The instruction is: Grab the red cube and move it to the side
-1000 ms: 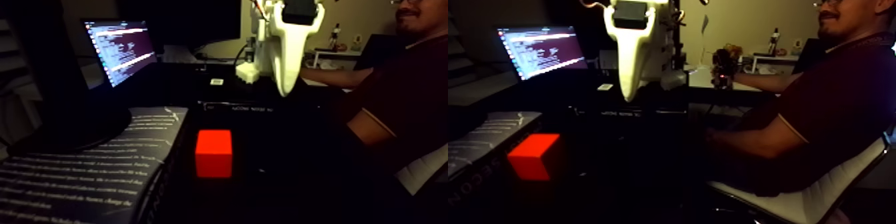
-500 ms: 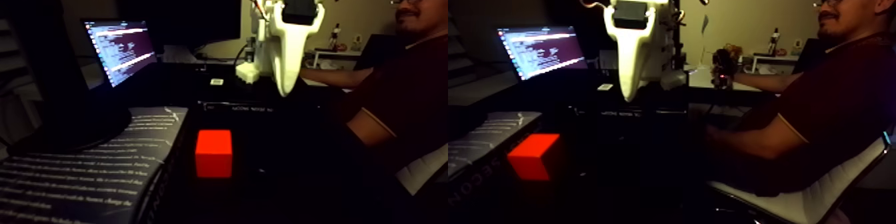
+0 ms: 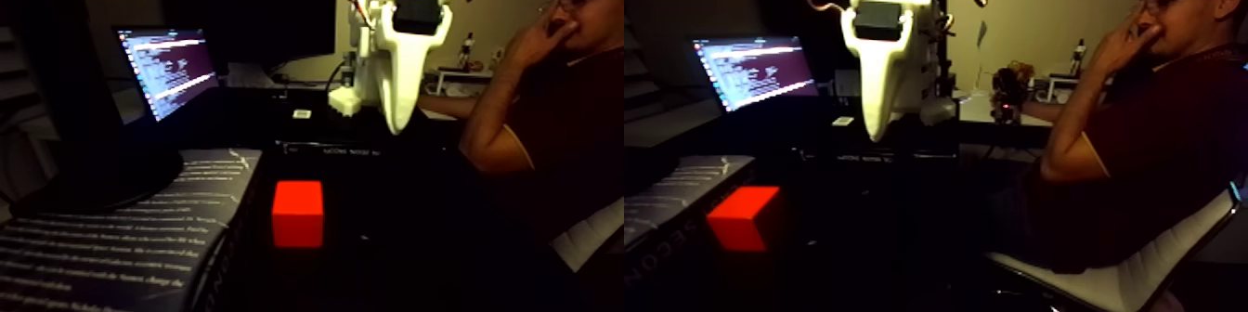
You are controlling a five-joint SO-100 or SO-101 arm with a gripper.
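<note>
The red cube (image 3: pixel 298 213) sits on the dark table (image 3: pixel 390 241), toward its near edge, just right of a printed book or sheet of text (image 3: pixel 111 241) that covers the table's near left corner in the fixed view's left half; cube and book look close, though whether they touch cannot be told in the dim light. The right half of the same view shows the cube from an angle, with two faces visible. The white gripper (image 3: pixel 398 125) hangs in the air above the table's middle, well apart from the cube and farther back, its tip pointing down. Its fingers come to one narrow point, so the claw appears closed with nothing in it. Behind the arm, at the far left of the table, a laptop (image 3: pixel 167 70) glows with lines of text. At the right a person (image 3: pixel 566 121) sits in a chair (image 3: pixel 585 237), one hand (image 3: pixel 529 45) raised to the face, elbow bent
</note>
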